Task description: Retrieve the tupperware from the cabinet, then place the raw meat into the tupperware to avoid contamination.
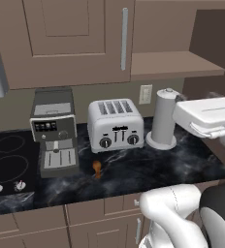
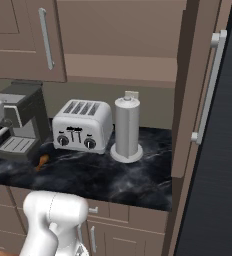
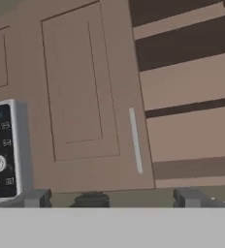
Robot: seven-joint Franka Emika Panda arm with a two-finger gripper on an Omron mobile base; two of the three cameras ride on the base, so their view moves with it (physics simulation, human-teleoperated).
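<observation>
Raw meat [image 1: 97,167], tiny orange-brown drumstick, lies on dark marble counter [image 1: 148,167].

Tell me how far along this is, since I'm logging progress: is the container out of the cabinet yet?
Done: the brown wooden wall cabinet stands open on its right side, bare shelves showing. In hand: nothing; the gripper faces the shelves, its jaws open. No white container is visible on the shelves or the dark marble counter. Left: find and fetch it, then put in the small orange-brown drumstick-shaped meat, lying before the silver toaster.
</observation>
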